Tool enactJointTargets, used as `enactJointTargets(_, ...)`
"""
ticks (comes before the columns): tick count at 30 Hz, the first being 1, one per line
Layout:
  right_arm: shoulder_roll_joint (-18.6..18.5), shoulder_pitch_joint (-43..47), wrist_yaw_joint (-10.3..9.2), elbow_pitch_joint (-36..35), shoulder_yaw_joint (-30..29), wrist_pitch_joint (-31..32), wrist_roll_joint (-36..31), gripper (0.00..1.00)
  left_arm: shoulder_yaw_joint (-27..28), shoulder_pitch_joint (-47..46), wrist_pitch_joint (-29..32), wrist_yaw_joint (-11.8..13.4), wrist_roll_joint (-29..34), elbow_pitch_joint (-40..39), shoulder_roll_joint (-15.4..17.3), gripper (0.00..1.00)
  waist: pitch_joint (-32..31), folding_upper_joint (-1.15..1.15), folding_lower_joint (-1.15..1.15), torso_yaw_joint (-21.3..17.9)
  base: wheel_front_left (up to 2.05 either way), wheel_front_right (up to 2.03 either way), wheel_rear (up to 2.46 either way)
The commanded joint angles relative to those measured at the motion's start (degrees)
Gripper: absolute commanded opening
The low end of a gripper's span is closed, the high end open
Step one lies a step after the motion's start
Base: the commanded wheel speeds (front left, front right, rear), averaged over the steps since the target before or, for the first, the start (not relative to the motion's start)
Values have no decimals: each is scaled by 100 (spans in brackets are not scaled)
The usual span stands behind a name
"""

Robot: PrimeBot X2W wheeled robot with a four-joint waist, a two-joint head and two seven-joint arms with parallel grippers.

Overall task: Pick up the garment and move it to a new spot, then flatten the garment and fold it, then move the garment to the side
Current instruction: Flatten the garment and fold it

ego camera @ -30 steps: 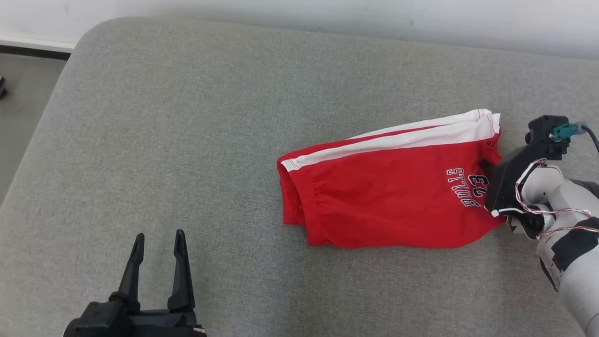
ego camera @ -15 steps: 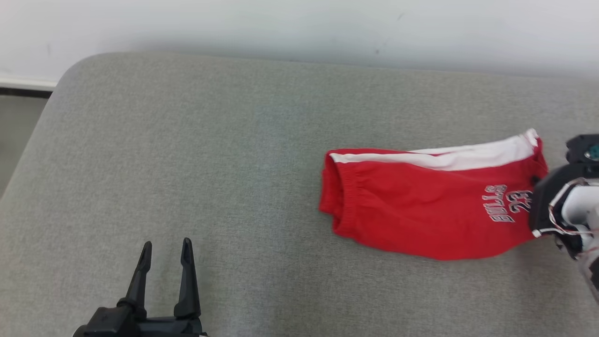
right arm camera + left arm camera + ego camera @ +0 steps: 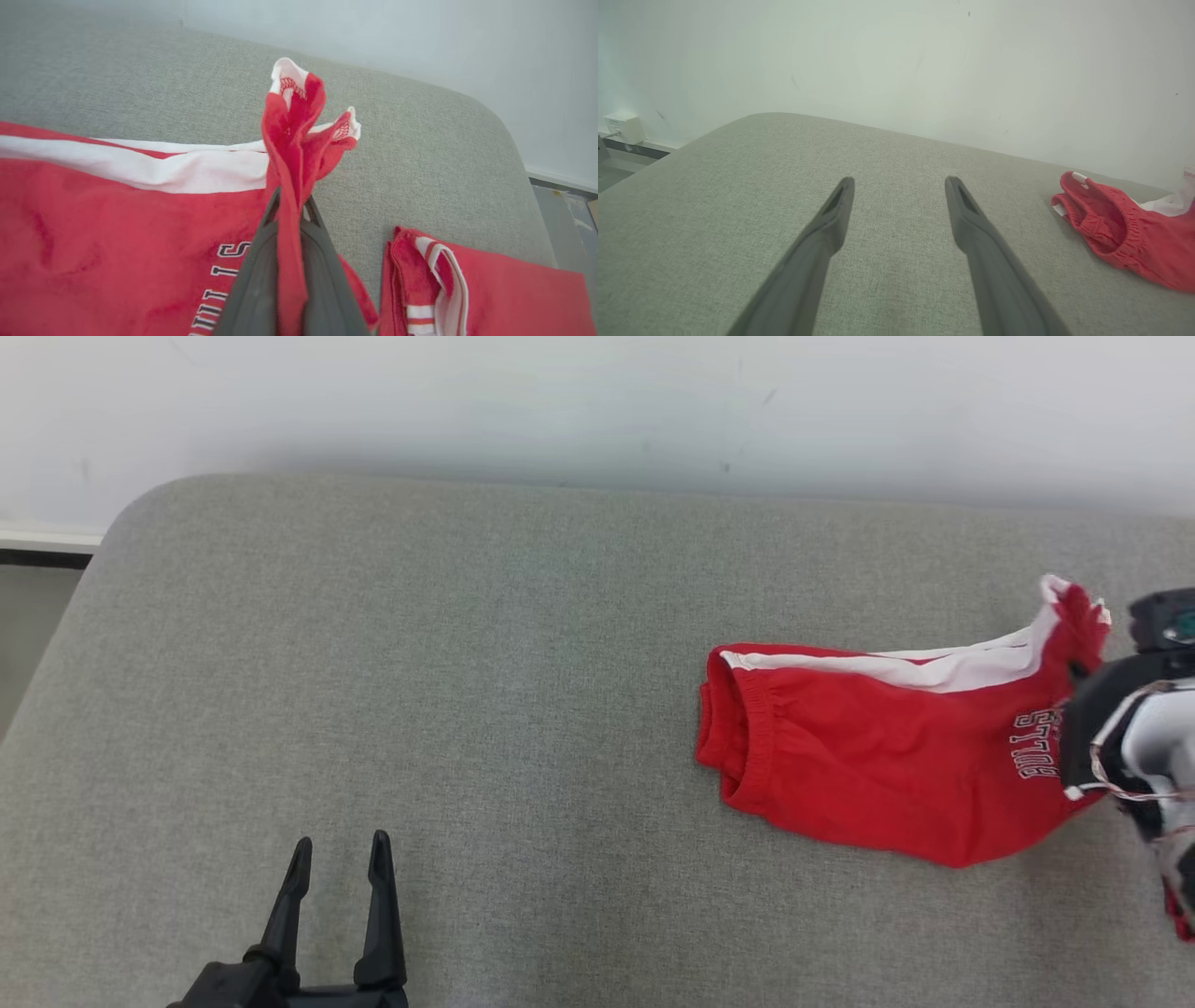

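Toward the right end of the grey padded surface (image 3: pixel 420 663), the folded red garment (image 3: pixel 887 775) lies, one hem corner clamped in the right hand (image 3: pixel 289 201). That thin pinch may slip, or dragging may undo the fold. A striped red cloth (image 3: pixel 490 289) and the surface's edge crowd the right; leftward is open, where the left hand (image 3: pixel 341 859) sits with fingers apart.

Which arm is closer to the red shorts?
Right. The right gripper has its jaws shut on the hem of the shorts; the left gripper is open, far off across the grey cushion.
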Motion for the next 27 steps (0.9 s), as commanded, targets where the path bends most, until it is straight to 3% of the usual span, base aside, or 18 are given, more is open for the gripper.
enactJointTargets(1,95,68,-17,-143,37,5,-75,0,0,59,-17,4,-13,-5,-2,100,-59,-1,-1,-21,0,0,0)
enactJointTargets(14,1019,401,-17,-1604,305,820,-249,0,-36,193,-17,10,-65,2,-2,100,-227,-1,-1,34,0,0,0)
enactJointTargets(27,1937,542,-16,-1328,50,1135,-872,0,-86,225,-17,13,-97,-18,-3,100,-211,-1,-1,292,0,0,0)
